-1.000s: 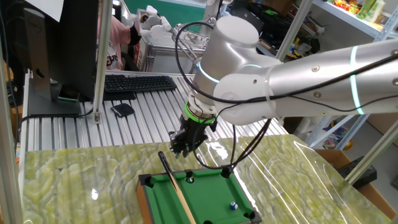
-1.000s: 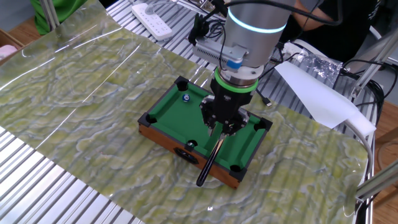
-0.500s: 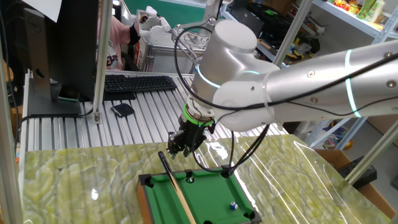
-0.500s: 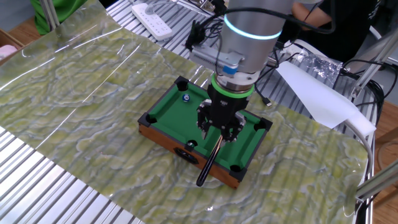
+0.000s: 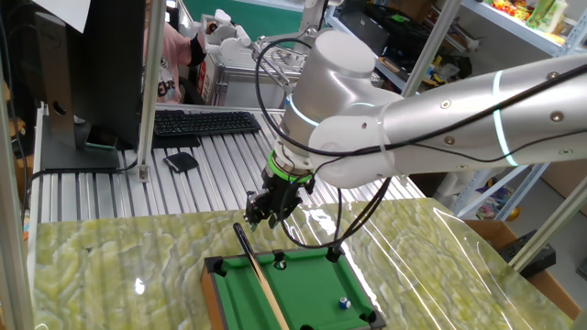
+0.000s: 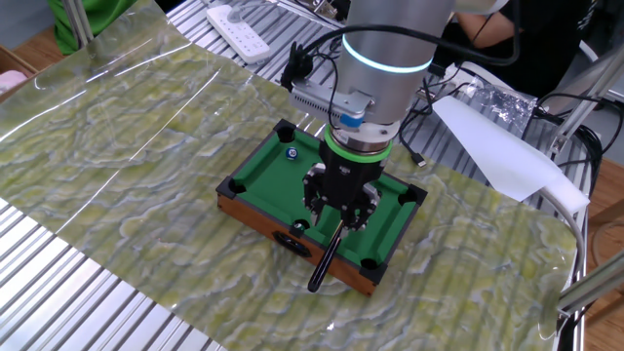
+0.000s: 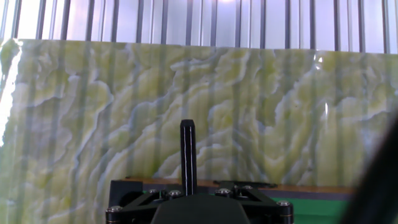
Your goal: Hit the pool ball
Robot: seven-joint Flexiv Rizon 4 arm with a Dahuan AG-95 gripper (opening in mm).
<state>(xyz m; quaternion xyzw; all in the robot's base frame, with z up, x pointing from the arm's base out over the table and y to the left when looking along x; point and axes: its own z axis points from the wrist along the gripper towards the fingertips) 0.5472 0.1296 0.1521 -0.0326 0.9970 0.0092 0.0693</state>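
The mini green pool table (image 5: 213,286) (image 6: 255,209) lies on a green marbled mat. The pool ball (image 5: 344,301) (image 6: 290,152), tiny and blue with a white patch, rests on the felt near a corner pocket. A cue stick (image 5: 257,275) (image 6: 326,258) lies across the table, its black butt (image 7: 188,155) overhanging the rail. My gripper (image 5: 264,216) (image 6: 340,213) hovers just over the cue's shaft, far from the pool ball, and looks open. Its fingertips are hidden in the hand view.
A dark small ball (image 5: 281,264) (image 6: 299,225) sits by a pocket near the cue. The marbled mat (image 6: 127,136) covers a slatted metal table. A keyboard (image 5: 202,122), a power strip (image 6: 234,19) and a white sheet (image 6: 487,146) lie beyond it.
My gripper has drifted a little sideways toward the cue's butt end while the cue stayed where it lay. Both balls are unmoved.
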